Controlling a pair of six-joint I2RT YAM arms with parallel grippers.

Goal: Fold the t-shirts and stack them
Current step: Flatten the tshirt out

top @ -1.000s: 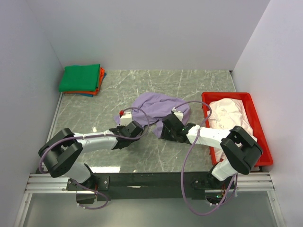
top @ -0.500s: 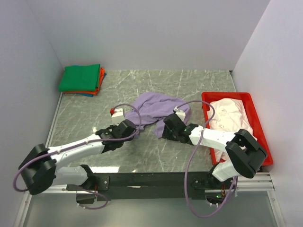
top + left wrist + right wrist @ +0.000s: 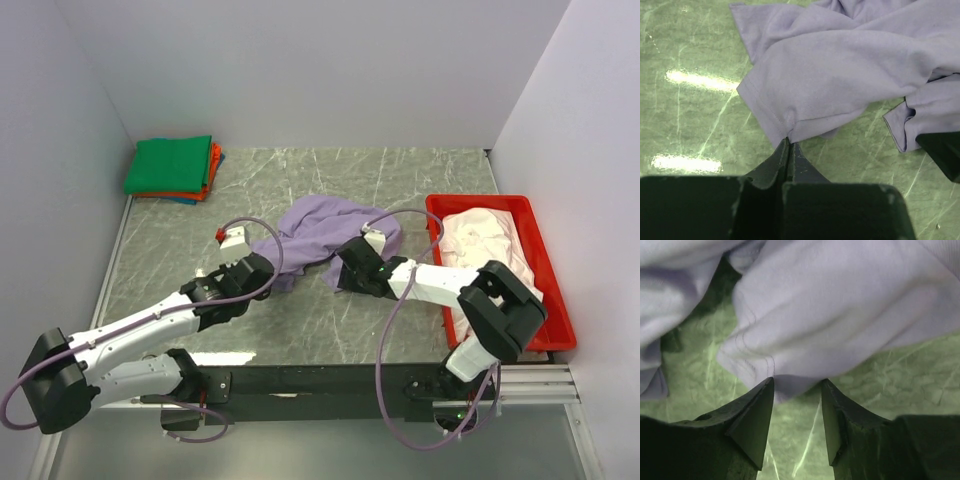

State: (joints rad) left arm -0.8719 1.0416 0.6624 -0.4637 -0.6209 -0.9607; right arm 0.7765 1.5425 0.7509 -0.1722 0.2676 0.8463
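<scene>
To spread it flat, the left gripper [image 3: 788,144] clamps the shirt [image 3: 328,226] at its hem; the right gripper [image 3: 797,386], jaws wide, straddles the shirt's other edge.

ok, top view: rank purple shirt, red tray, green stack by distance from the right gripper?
1. purple shirt, centre, its edge at the tips of the right gripper.
2. red tray, on the right.
3. green stack, far left corner.

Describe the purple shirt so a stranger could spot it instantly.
Start at the marble table. In its middle lies the lavender t-shirt, crumpled, the only purple cloth. The folded stack sits far left, the pale shirt in the red tray.
</scene>
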